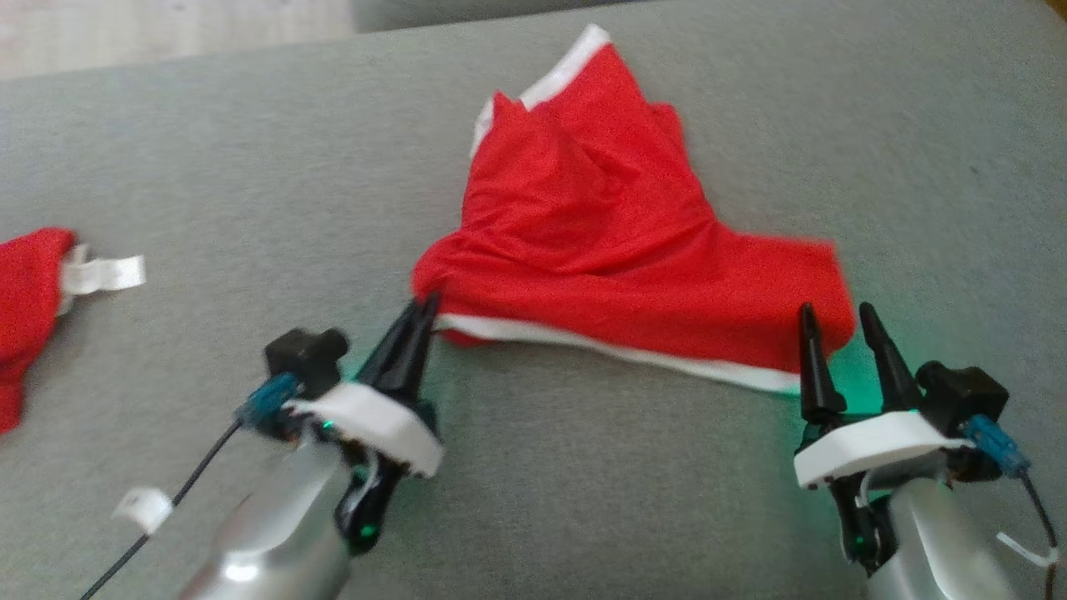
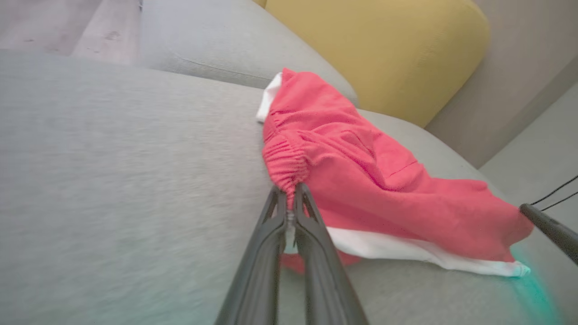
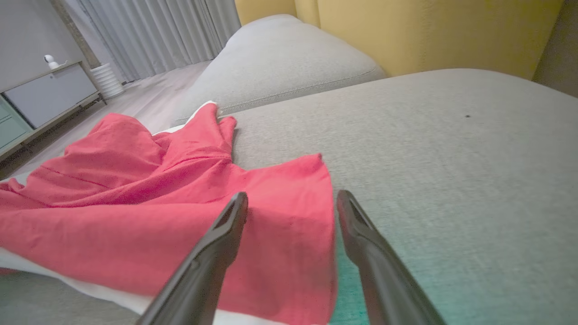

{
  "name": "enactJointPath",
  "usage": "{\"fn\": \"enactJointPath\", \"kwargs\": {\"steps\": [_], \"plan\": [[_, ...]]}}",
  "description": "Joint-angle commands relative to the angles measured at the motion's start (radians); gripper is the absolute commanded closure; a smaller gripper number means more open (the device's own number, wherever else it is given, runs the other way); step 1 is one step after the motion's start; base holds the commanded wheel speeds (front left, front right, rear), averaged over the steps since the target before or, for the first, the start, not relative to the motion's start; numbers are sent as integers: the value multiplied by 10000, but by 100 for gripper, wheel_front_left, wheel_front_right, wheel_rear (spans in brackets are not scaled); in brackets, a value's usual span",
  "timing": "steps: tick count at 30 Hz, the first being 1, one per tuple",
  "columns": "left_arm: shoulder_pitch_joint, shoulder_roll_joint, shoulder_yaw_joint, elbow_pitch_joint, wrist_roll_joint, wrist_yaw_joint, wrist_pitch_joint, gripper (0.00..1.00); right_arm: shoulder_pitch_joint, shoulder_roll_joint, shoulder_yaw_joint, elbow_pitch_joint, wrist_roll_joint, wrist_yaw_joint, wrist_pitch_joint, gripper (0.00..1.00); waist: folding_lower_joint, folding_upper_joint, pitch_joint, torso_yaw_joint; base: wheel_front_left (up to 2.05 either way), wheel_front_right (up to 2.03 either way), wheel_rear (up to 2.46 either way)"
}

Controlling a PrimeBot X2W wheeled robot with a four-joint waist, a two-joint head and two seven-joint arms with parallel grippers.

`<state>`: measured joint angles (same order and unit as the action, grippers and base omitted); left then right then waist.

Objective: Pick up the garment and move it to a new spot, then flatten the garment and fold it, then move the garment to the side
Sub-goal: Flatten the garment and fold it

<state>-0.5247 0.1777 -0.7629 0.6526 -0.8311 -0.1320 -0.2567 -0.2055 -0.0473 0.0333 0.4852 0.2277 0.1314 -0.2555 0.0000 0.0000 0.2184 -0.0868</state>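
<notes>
Left arm [image 1: 271, 533] jaws together, right arm [image 1: 942, 533] jaws wide apart.

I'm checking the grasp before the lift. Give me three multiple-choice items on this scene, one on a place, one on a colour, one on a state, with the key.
1. Where does the left gripper hold the red garment?
A. at its near left corner
B. at its far tip
C. at its right corner

2. What colour is the trim along the garment's near edge?
A. black
B. yellow
C. white

3. How does the right gripper stand?
A. shut on the garment
B. open at the garment's right corner
C. shut, clear of the garment

Key:
1 A: the closed fingers pinch the gathered edge at that corner.
2 C: a white band runs along that edge.
3 B: its fingers stand apart at that corner.
</notes>
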Motion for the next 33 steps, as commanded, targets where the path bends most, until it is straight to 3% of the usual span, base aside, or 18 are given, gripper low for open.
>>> {"fn": "enactJointPath", "kwargs": {"steps": [1, 4, 8, 13, 14, 15, 16, 25, 33], "plan": [[73, 386, 600, -5, 320, 15, -51, 100, -37, -30, 331, -253, 84, -7, -63, 0, 0, 0, -451, 641, 0, 0, 0], [508, 681, 1024, 354, 737, 142, -51, 100, 8, -30, 565, -243, 302, -7, -63, 0, 0, 0, -643, 911, 0, 0, 0], [1139, 1011, 1728, 569, 1192, 730, -51, 100, 64, -30, 809, -221, 504, -7, -63, 0, 0, 0, -851, 1028, 0, 0, 0], [1829, 1043, 2493, 561, 1522, 1158, -51, 100, 168, -30, 1059, -199, 640, -7, -63, 0, 0, 0, -1037, 979, 0, 0, 0], [1917, 1005, 2606, 491, 1635, 1199, -51, 85, 184, -30, 1096, -211, 657, -7, -63, 0, 0, 0, -1069, 964, 0, 0, 0], [1977, 964, 2734, 367, 1796, 1266, -51, 6, 198, -30, 1126, -247, 668, -7, -63, 0, 0, 0, -1095, 949, 0, 0, 0], [2034, 924, 2911, 196, 1988, 1377, -51, 0, 209, -30, 1142, -299, 670, -7, -63, 0, 0, 0, -1122, 932, 0, 0, 0], [3494, 322, 4526, -1674, 3899, 2114, -51, 0, 582, -30, 1250, -913, 647, -7, -63, 0, 0, 0, -1530, 734, 0, 0, 0], [4701, -485, 5594, -2344, 5059, 1682, -51, 0, 1039, -30, 1878, -825, 514, -7, -63, 0, 0, 0, -1574, 843, 0, 0, 0]]}}
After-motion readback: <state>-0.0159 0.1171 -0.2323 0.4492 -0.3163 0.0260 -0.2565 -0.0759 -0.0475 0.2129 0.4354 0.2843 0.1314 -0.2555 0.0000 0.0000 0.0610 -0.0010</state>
